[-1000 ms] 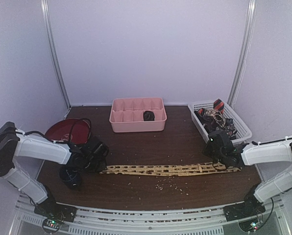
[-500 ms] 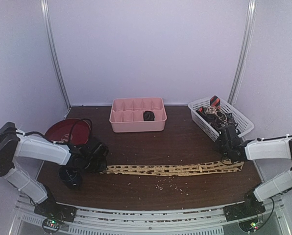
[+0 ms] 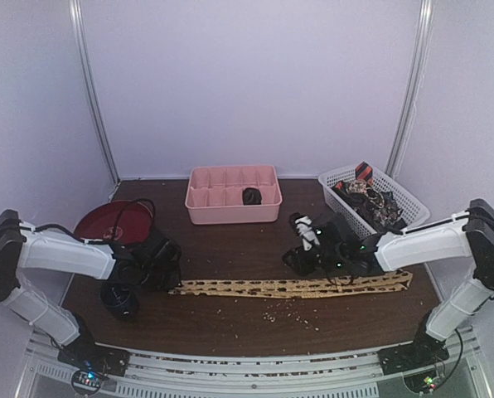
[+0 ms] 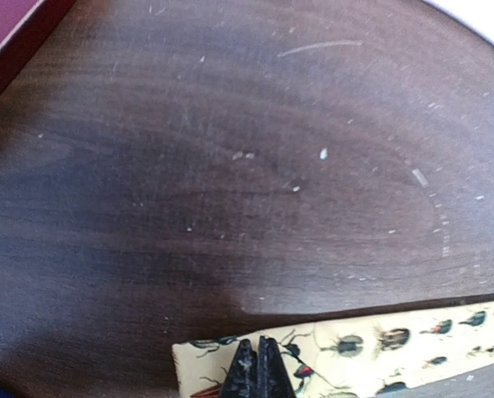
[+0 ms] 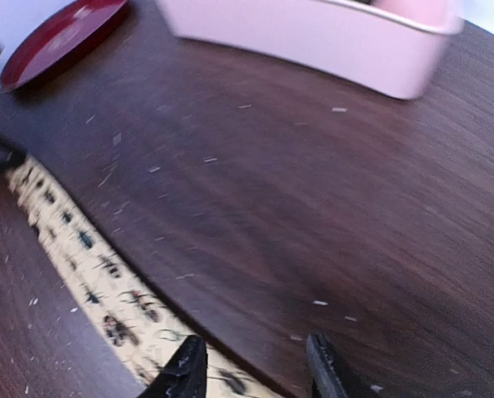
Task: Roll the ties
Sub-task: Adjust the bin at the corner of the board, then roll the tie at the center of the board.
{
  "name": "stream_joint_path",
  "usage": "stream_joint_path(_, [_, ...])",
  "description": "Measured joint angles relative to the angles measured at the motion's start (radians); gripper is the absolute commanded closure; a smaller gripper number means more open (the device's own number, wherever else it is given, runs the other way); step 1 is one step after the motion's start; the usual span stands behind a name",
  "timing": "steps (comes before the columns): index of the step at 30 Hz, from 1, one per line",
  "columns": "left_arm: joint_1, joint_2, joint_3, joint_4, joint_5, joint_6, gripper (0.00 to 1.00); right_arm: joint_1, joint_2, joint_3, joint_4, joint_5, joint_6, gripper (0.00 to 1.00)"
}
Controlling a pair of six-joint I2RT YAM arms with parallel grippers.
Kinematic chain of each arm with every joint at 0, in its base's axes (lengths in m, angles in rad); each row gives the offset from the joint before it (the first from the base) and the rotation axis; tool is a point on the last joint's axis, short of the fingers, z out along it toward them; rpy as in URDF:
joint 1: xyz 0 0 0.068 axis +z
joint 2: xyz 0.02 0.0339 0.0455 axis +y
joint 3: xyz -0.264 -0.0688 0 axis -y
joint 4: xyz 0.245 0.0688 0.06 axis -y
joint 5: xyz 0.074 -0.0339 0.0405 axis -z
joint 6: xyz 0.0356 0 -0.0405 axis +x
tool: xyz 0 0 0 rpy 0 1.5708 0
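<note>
The tan tie [image 3: 288, 287] with a brown bug pattern lies flat across the front of the table. My left gripper [image 3: 171, 280] is at its left end. In the left wrist view the left gripper [image 4: 258, 369] is shut on that end of the tan tie [image 4: 380, 344]. My right gripper [image 3: 295, 259] hovers over the middle of the table, just behind the tie. In the right wrist view the right gripper [image 5: 255, 369] is open and empty, one finger over the tie [image 5: 89, 274]. Several other ties [image 3: 371, 199] are piled in a white basket.
The white basket [image 3: 409, 217] stands at the back right. A pink divided box [image 3: 230, 203] at the back centre holds one dark rolled tie [image 3: 251, 196]. A red plate [image 3: 98, 222] and black cables lie at the left. Crumbs dot the wood.
My right arm has swung left, from the tie's right end near the basket to the middle of the table. The left gripper and the tie have stayed put.
</note>
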Motion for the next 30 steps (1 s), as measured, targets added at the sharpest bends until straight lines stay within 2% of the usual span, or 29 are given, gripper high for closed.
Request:
stream_joint_path(2, [0.007,-0.024,0.000,-0.001,0.007,0.002,1.00,0.099,0.094,0.073,0.002,-0.009,-0.131,0.57])
stream_joint_path(8, [0.053,-0.109,-0.011,-0.006,0.019,0.019,0.87,0.262,0.319,0.256,0.002,-0.060,-0.383,0.53])
stream_joint_path(14, [0.085,-0.142,-0.027,-0.017,0.032,0.044,0.79,0.295,0.463,0.414,-0.008,-0.085,-0.531,0.52])
stream_joint_path(21, [0.086,-0.086,-0.032,-0.018,0.060,0.057,0.78,0.295,0.520,0.448,-0.026,-0.079,-0.633,0.55])
stream_joint_path(24, [0.087,-0.054,-0.032,-0.017,0.063,0.064,0.81,0.295,0.520,0.448,-0.024,-0.066,-0.657,0.63])
stream_joint_path(28, [0.087,-0.029,-0.032,-0.014,0.063,0.072,0.85,0.295,0.523,0.447,-0.023,-0.061,-0.677,0.84])
stream_joint_path(30, [0.087,-0.021,-0.032,-0.012,0.061,0.075,0.86,0.295,0.524,0.446,-0.021,-0.060,-0.689,0.91])
